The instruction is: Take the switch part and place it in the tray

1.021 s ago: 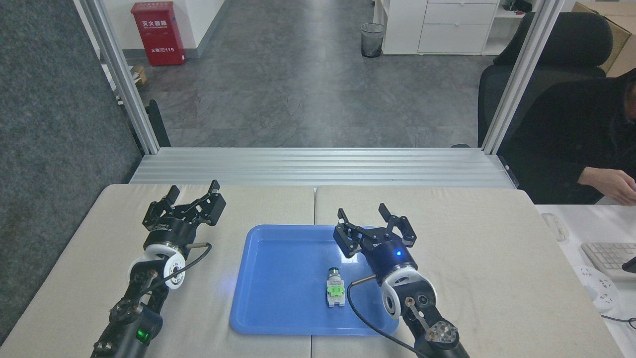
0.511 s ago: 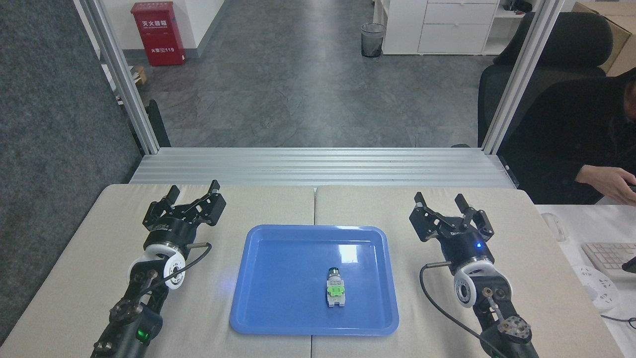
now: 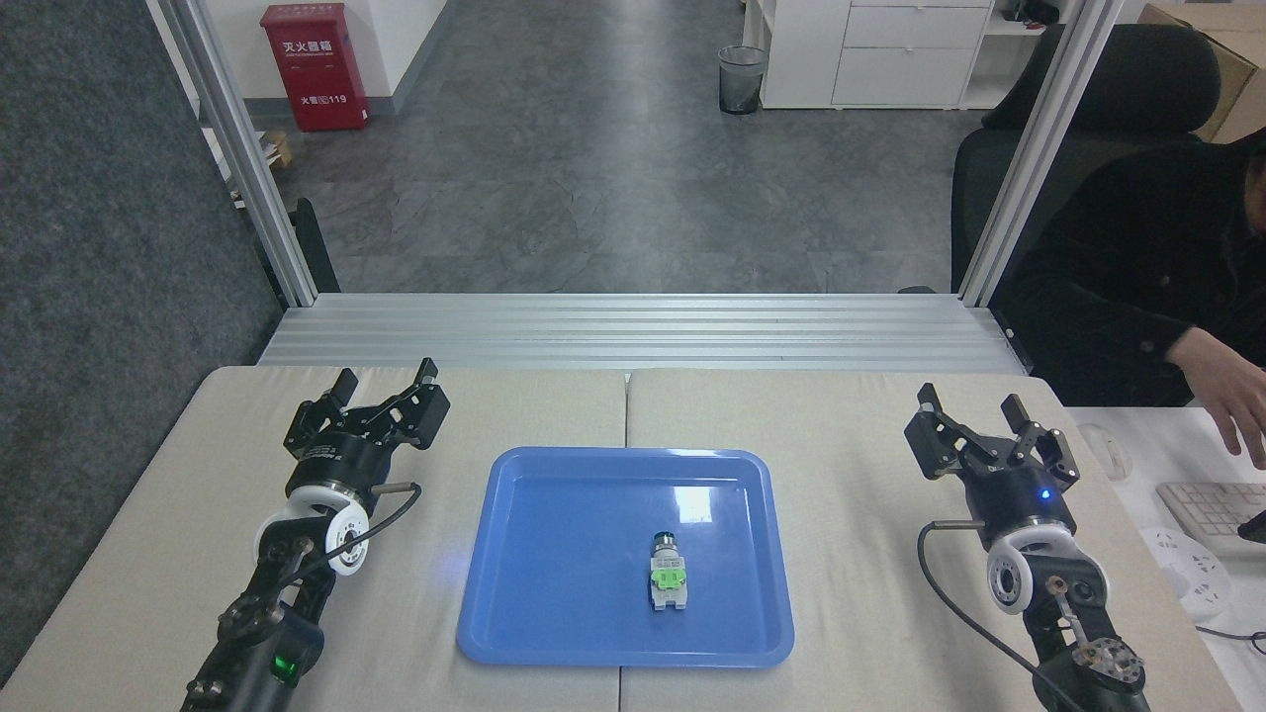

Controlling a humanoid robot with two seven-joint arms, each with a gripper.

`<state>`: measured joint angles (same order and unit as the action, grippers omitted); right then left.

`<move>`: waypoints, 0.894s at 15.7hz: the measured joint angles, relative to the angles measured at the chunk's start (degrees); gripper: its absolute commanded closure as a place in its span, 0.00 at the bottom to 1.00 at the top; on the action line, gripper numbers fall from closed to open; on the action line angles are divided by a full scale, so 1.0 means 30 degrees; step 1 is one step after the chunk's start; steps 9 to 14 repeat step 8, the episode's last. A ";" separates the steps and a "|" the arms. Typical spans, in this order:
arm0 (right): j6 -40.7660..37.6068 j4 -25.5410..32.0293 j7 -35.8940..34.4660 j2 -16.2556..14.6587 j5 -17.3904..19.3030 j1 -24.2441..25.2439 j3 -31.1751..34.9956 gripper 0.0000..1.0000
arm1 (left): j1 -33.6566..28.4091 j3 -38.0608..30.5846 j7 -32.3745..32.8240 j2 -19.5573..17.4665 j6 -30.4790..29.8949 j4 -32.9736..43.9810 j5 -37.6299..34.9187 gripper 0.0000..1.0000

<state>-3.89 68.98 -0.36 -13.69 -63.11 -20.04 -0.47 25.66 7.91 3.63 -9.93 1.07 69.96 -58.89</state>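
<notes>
Head view: The switch part [image 3: 667, 574] lies flat inside the blue tray [image 3: 514, 633], at about 5 o'clock from the tray's centre, its dark cap end toward 12 o'clock and its green clip facing up. Nothing touches it.

The right end effector [image 3: 979, 423] has swung out to 3 o'clock. A second ago it hung over the tray's far right corner, just beyond the part; half a second ago it had cleared the rim; now it stands well apart from the tray, above the bare beige desk [image 3: 851, 415] near its right edge. Its fingers are spread and empty.

The left end effector [image 3: 381, 388], at 9 o'clock from the tray, has not moved across the three pictures. Its fingers are likewise apart, holding nothing.

At the far right a person's hand [image 3: 1231, 400] reaches toward a keyboard [image 3: 1212, 509] on the neighbouring white surface, clear of the robot's work.

The part has kept its place in the tray while the arm withdrew, so the placing looks complete, with the right arm seemingly returning to rest.
</notes>
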 measured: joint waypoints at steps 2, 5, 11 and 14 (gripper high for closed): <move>-0.0021 -0.0022 0.0018 -0.0219 0.0031 0.0021 0.0242 0.01 | 0.0000 0.0000 0.0001 0.0000 0.0000 0.0000 0.0000 0.00; -0.0022 -0.0040 0.0040 -0.0443 0.0059 0.0037 0.0504 0.01 | 0.0000 0.0000 0.0000 0.0000 0.0000 0.0000 0.0000 0.00; -0.0022 -0.0050 0.0046 -0.0598 0.0075 0.0034 0.0678 0.01 | 0.0000 0.0000 0.0000 0.0000 0.0000 0.0000 0.0000 0.00; -0.0022 -0.0050 0.0046 -0.0598 0.0075 0.0034 0.0678 0.01 | 0.0000 0.0000 0.0000 0.0000 0.0000 0.0000 0.0000 0.00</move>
